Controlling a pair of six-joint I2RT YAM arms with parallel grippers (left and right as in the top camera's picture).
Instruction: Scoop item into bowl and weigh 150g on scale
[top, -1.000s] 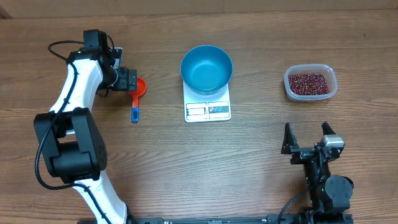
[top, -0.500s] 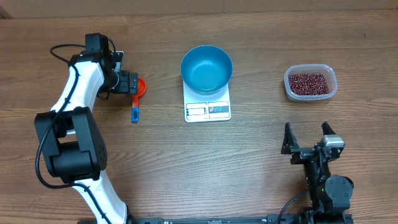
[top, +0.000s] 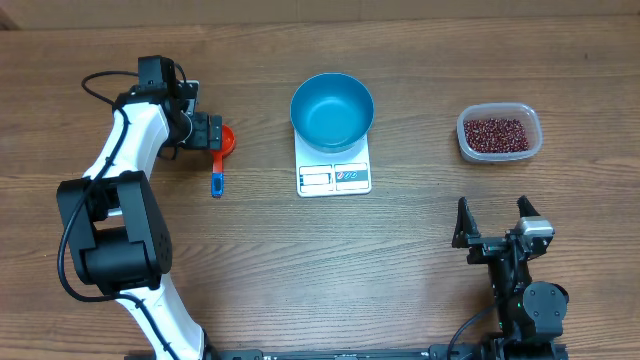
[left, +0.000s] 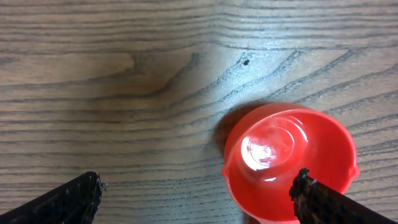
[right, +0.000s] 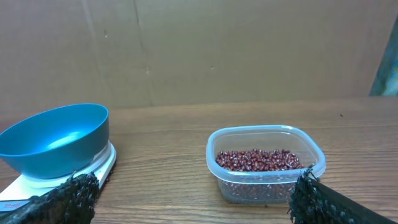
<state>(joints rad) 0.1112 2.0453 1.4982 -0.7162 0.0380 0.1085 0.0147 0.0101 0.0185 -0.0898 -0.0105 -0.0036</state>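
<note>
From above, your left gripper (top: 214, 133) hangs over the red plastic scoop with a blue handle (top: 216, 184), fingers spread wide and empty. The round bright blue bowl (top: 332, 110) sits empty on the small flat white digital scale (top: 334, 178). Your right gripper (top: 493, 222) is also wide and holds nothing.

At the left wrist, the scoop's cup looks glossy, probably slippery. Take the stiff, light handle instead.

At the right wrist, the tiny dark maroon beans (right: 258, 160) lie loose in the clear plastic tub (right: 267, 132), beside the bowl. They will likely roll, so carry the scoop level.
</note>
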